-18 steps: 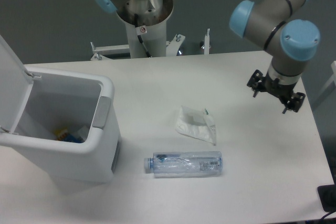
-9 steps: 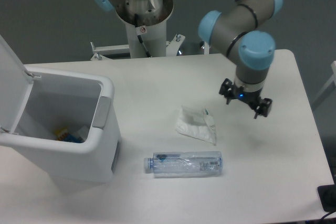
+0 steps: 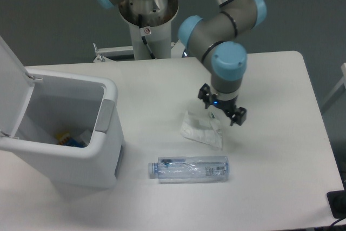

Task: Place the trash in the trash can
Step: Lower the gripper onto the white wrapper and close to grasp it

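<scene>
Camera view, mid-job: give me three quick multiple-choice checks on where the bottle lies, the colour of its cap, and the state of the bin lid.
1. Where does the bottle lie?
A. inside the trash can
B. on the table, nearer the camera than the wrapper
C. in the gripper

2. What colour is the bottle's cap?
A. blue
B. red
C. white

3. How is the trash can lid?
A. shut
B. missing
C. flipped open

Answers:
1 B: it lies flat on the table, below the wrapper in the picture.
2 A: the cap at its left end is blue.
3 C: the lid stands up at the left and the inside shows. The gripper hovers by the wrapper, holding nothing.
</scene>
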`<state>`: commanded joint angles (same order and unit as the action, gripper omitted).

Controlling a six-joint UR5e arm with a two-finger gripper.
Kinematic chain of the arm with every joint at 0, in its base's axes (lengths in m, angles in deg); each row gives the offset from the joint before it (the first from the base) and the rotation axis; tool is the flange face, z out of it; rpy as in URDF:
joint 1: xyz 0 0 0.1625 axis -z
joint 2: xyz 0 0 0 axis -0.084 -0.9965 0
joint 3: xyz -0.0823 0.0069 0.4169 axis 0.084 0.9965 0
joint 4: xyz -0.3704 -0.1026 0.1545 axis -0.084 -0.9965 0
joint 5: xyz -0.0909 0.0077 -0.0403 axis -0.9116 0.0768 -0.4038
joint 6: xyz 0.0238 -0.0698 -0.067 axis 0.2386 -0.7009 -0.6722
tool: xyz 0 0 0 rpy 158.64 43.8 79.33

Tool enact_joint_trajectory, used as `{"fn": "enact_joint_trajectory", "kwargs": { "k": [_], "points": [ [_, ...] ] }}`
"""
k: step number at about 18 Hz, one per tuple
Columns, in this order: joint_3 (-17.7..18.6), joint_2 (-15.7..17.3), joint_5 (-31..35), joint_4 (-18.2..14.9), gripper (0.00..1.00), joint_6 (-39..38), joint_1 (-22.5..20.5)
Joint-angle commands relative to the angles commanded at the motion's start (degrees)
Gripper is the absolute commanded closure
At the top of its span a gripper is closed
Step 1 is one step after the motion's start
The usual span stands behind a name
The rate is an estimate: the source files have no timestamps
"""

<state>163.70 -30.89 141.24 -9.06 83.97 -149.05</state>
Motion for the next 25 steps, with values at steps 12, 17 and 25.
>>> {"fn": "enact_joint_trajectory", "kwargs": {
  "k": [12, 17, 25],
  "points": [
    [3.3, -0.3, 4.3, 0.0, 0.52, 4.0, 2.0],
    [3.3, 0.2, 4.4, 0.0, 0.84, 4.6, 1.8],
    [2.9, 0.4, 4.4, -0.5, 1.00, 4.6, 1.0]
  ]
}}
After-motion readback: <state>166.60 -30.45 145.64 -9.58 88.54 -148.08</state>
